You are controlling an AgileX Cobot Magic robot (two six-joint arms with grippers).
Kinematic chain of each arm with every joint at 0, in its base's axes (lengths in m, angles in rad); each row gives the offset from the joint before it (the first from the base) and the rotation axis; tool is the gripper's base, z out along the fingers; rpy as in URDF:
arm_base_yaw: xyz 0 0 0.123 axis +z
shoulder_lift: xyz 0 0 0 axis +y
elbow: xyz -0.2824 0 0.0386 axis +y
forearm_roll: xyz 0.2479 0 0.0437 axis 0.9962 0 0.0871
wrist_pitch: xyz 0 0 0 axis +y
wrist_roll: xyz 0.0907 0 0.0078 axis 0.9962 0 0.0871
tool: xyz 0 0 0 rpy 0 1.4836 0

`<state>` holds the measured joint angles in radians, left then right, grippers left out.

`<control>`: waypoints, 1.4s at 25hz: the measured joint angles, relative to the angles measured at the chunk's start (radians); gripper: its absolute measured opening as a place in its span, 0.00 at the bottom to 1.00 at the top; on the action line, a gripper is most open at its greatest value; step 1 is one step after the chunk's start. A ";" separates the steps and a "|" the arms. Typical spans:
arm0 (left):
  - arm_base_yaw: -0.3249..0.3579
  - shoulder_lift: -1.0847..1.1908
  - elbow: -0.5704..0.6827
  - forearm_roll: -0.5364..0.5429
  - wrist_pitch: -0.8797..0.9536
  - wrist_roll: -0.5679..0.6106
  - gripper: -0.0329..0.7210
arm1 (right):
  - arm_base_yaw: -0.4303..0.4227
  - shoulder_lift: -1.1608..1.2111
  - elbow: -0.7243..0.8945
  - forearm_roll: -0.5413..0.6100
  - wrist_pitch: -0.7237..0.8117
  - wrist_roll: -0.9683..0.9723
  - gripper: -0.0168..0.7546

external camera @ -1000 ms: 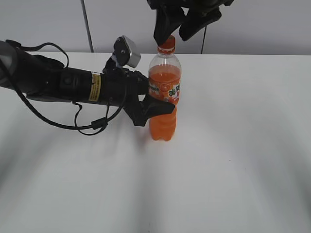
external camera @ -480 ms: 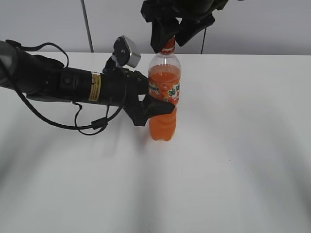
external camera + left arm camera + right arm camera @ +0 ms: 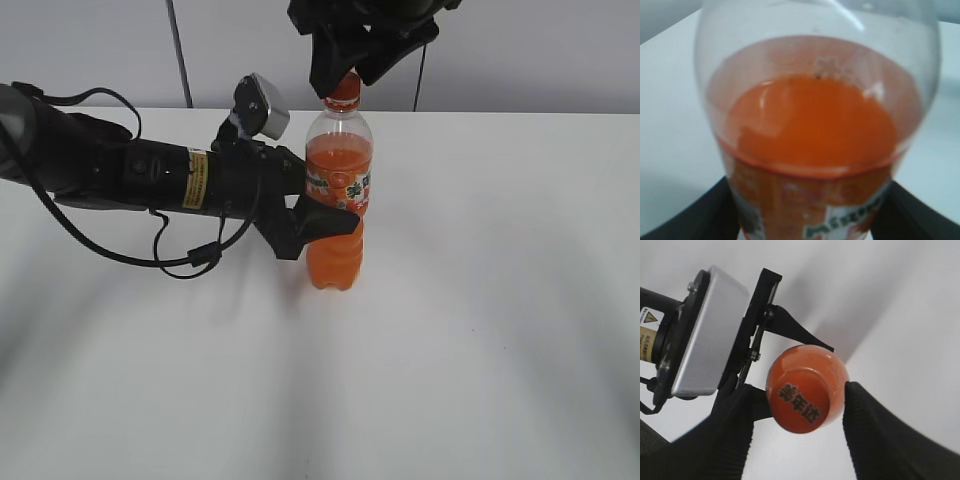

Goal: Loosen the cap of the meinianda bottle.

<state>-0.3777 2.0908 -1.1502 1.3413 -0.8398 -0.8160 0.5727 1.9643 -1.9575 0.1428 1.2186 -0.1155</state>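
Change: right gripper (image 3: 345, 82) has closed slightly around the cap (image 3: 804, 388), fingers flanking at 9 and 3 o'clock, not yet clenched.
Bottle (image 3: 338, 190): clamped by left gripper (image 3: 325, 215).
Meaning: squeeze, then twist.

I see the tall clear plastic bottle of orange soda (image 3: 338, 195) standing upright on the flat white table (image 3: 480, 330), between the fingers of my left gripper (image 3: 318, 222), which reaches in from the left at its waist. The small round orange ribbed cap (image 3: 805, 388) sits on top, between the two fingers of my right gripper (image 3: 796, 427), which comes from above.
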 joint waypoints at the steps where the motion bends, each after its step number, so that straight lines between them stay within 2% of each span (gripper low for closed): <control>1: 0.000 0.000 0.000 0.000 0.000 0.000 0.62 | 0.000 0.000 0.000 0.000 0.000 -0.002 0.56; 5: 0.000 0.000 0.000 0.000 0.000 0.000 0.62 | 0.000 0.000 0.000 0.000 0.000 -0.005 0.53; 32: 0.000 0.000 0.000 0.000 0.000 0.000 0.62 | 0.001 0.011 0.000 0.007 0.001 -0.013 0.53; 35: 0.000 0.000 0.000 0.000 0.001 0.000 0.62 | 0.001 0.011 0.000 0.016 0.001 -0.013 0.50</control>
<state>-0.3777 2.0908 -1.1502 1.3413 -0.8387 -0.8160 0.5735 1.9750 -1.9575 0.1589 1.2195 -0.1288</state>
